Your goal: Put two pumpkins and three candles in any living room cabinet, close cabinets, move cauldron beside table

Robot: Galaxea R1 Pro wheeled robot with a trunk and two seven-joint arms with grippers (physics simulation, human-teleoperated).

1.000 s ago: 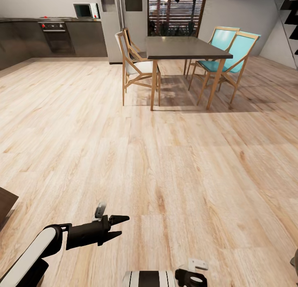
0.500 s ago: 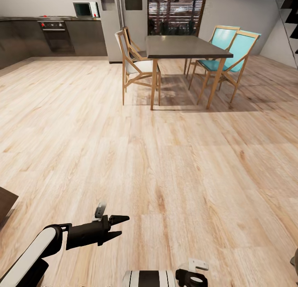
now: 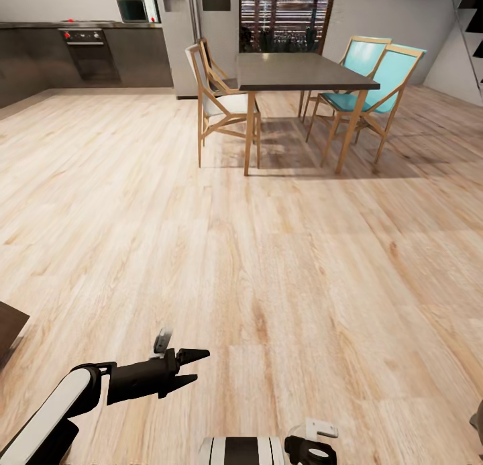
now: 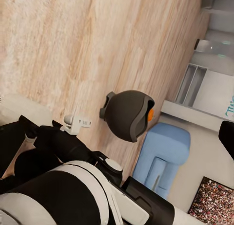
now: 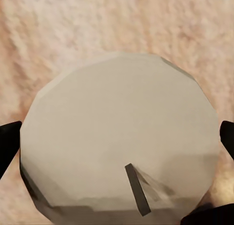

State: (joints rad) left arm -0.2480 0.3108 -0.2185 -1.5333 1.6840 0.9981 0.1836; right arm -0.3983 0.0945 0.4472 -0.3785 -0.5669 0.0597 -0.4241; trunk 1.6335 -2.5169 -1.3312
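Meanwhile the head view has tipped slightly, the dining table point(image 3: 305, 72) sitting a touch higher at top centre, so the robot seems in transit: right gripper point(image 5: 117, 137) clamps a candle point(image 5: 119, 137), left gripper point(image 3: 191, 366) hangs open, empty.

I see pale wood floor point(image 3: 268, 264) under my left pincer point(image 3: 191, 366); well ahead of it, dining table point(image 3: 302, 72) and chairs point(image 3: 218, 106) stand on it.

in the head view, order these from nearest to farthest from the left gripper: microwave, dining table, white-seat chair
1. white-seat chair, ahead, on the table's left side.
2. dining table, just behind it, toward the right.
3. microwave, on the far kitchen counter.
Measured from the left gripper, at the bottom left.
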